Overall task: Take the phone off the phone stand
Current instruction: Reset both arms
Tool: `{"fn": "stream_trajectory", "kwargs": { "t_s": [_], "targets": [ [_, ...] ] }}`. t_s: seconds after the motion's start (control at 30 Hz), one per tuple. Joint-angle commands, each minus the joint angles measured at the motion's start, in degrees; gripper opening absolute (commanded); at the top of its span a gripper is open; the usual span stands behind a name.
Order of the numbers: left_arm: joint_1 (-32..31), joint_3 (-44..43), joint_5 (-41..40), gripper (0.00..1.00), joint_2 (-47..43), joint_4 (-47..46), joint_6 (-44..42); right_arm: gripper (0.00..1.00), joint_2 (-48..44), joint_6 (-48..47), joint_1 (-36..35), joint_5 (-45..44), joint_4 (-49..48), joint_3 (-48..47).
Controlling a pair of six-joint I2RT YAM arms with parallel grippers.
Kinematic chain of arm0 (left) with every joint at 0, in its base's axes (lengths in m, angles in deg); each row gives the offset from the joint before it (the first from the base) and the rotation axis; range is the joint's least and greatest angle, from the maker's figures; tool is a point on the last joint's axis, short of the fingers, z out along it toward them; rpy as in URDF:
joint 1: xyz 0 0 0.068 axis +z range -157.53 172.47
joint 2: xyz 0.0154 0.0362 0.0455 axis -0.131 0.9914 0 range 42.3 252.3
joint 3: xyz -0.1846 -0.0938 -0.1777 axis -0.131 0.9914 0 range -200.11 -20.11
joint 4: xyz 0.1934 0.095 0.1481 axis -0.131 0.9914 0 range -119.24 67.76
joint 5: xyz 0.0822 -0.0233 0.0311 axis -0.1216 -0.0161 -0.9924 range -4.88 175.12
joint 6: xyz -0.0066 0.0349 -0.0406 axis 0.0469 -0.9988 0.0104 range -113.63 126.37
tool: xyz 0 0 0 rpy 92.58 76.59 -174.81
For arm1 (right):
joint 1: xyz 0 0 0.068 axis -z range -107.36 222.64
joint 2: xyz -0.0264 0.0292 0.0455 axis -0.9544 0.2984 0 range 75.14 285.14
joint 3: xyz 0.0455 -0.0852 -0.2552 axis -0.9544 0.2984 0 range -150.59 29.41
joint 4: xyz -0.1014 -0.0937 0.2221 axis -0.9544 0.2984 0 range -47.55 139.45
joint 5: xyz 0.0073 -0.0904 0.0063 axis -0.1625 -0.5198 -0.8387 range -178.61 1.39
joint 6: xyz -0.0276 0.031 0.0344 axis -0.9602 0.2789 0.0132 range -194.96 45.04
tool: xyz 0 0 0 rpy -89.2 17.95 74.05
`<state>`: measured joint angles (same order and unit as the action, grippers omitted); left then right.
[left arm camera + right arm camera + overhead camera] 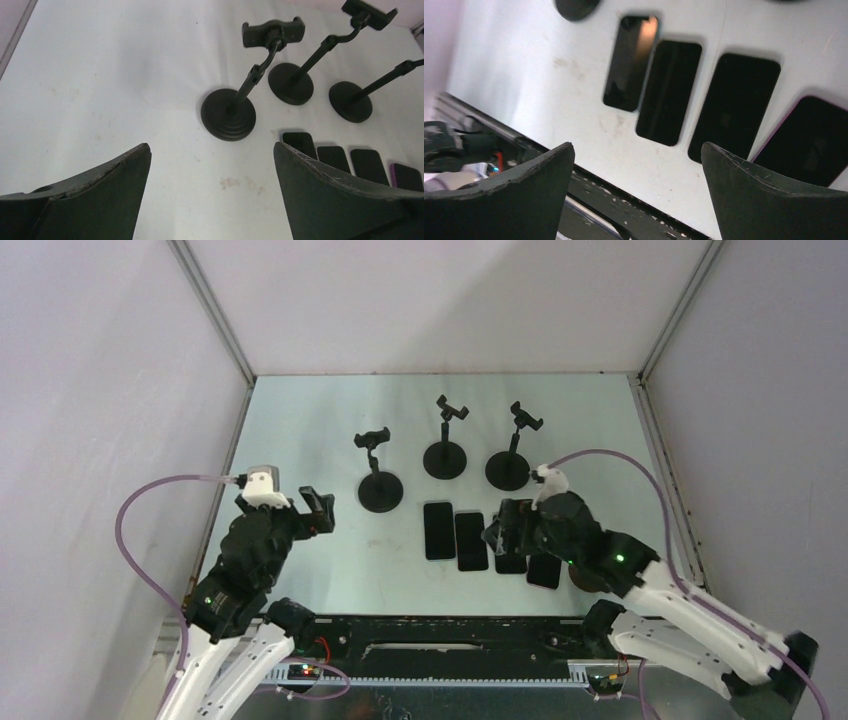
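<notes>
Three black phone stands [380, 485] [445, 453] [508, 465] stand in a row at mid table, all with empty clamps. Several black phones lie flat in a row in front of them; the leftmost [438, 530] and second [470, 541] show fully, the others are partly under my right arm. In the right wrist view the phones [669, 92] lie side by side, the rightmost with a purple edge [809, 140]. My right gripper [500, 532] is open and empty above the phones. My left gripper [318, 510] is open and empty, left of the left stand [228, 114].
Grey enclosure walls surround the pale table [300, 440]. The black rail at the near edge [634, 200] shows under the right fingers. A pink cable loops from each wrist.
</notes>
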<state>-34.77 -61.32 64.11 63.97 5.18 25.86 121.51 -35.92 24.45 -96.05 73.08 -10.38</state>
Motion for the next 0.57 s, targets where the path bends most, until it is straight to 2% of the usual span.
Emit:
{"fn": "stream_trajectory", "kwargs": {
  "t_s": [0.0, 0.13, 0.27, 0.53],
  "targets": [
    [-0.1, 1.1, -1.1, 1.00, -1.4, 1.8, -1.2, 0.99, -12.6, -2.4, 0.3, -4.0, -3.1, 0.6],
    [-0.1, 2.1, -0.6, 1.00, -2.2, 1.0, -0.3, 0.99, -21.9, -2.3, 0.4, -13.7, -2.1, 3.3],
    [-0.1, 2.0, -0.8, 1.00, -1.6, 1.4, -0.1, 0.99, -29.1, -3.3, 0.3, -18.7, 0.6, 4.4],
    [-0.1, 2.1, -1.1, 1.00, -1.8, 1.0, 0.1, 0.99, -34.8, -4.1, 0.3, -24.3, 5.9, 4.4]
  ]
}}
